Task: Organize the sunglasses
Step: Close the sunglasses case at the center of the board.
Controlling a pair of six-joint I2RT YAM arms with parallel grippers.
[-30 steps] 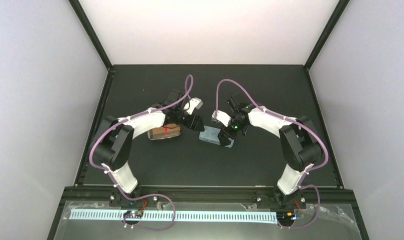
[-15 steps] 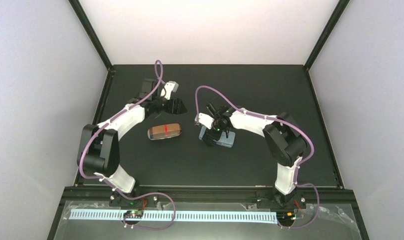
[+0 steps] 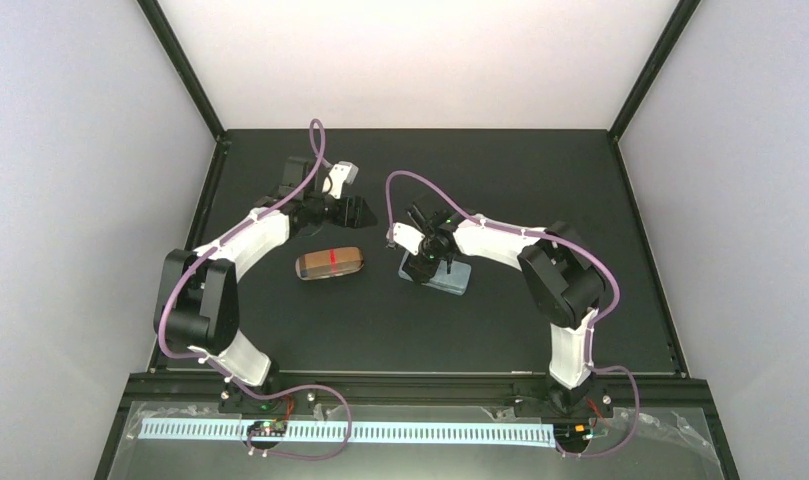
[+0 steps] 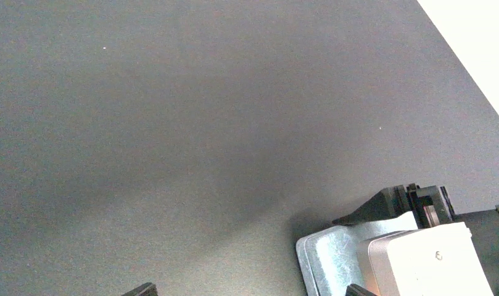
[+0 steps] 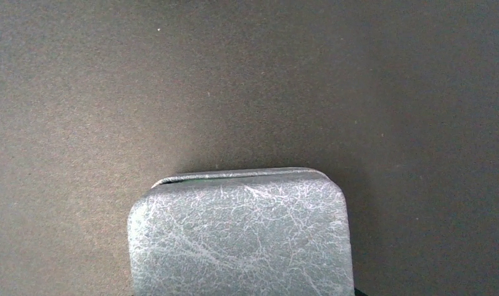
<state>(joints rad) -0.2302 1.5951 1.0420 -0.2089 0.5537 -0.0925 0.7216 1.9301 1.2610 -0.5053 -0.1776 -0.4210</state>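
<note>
Sitting over grey case (image 5: 240,240), right gripper (image 3: 422,268) maybe touches, width unclear; left gripper (image 3: 362,212) wide.

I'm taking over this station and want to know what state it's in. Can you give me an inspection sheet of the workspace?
Surface: black table mat, matte, no damage seen.
Job's things: no sunglasses in view.
Clutter: tan case and blue-grey case lie apart mid-table; both look shut.
Grippers: left pincer open and empty, behind the tan case; right pincer over the blue-grey case's left end, opening unclear.
Cables: purple cable loops off each arm, clear of both cases.
Surroundings: white walls, black frame posts.
</note>
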